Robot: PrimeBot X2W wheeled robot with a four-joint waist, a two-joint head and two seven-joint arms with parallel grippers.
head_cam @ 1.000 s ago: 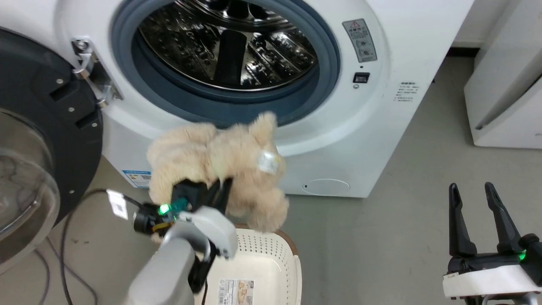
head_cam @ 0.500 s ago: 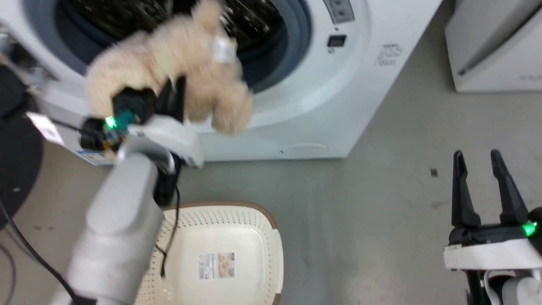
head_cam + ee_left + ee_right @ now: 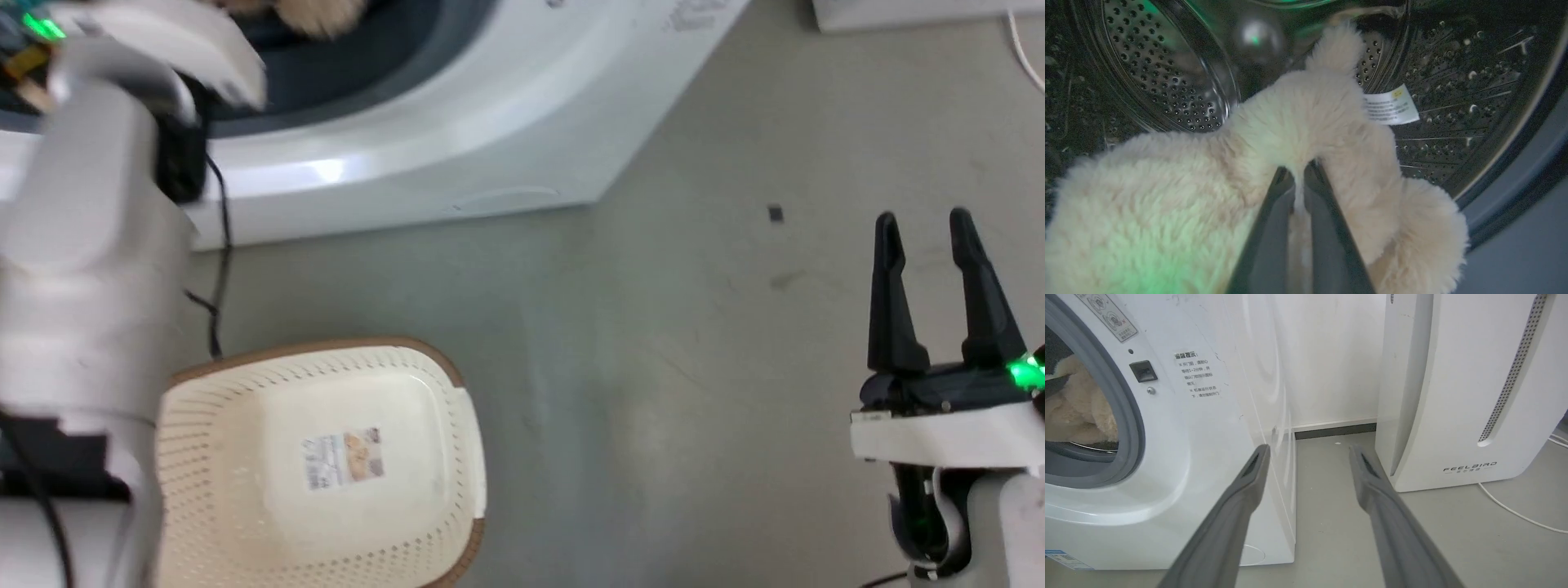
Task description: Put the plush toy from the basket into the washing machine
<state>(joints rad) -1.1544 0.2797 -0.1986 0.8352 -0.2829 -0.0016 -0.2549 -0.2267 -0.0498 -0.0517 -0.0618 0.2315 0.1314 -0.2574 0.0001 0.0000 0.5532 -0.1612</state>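
Observation:
The fluffy cream plush toy (image 3: 1298, 122) hangs inside the washing machine's steel drum (image 3: 1167, 73), its white tag (image 3: 1390, 105) sticking out to the right. My left gripper (image 3: 1298, 168) is shut on the toy, the fingers pinching its pile. In the head view the toy (image 3: 314, 12) shows at the top edge, within the grey door ring of the washing machine (image 3: 457, 139). The toy (image 3: 1081, 412) also shows through the machine's opening (image 3: 1208, 437). The basket (image 3: 326, 347) stands on the floor with nothing in it. My right gripper (image 3: 923, 217) (image 3: 1309, 448) is open, low at the right.
My pale left forearm (image 3: 90, 245) reaches up over the basket's left side, with a black cable (image 3: 219, 245) hanging from it. A white FEELBIRD appliance (image 3: 1453, 396) stands right of the washer, its white cord (image 3: 1515, 512) on the grey floor.
My left arm has carried the plush toy from in front of the door ring into the drum opening. The head camera has tilted down, so the whole picture shifted. The right gripper stays open.

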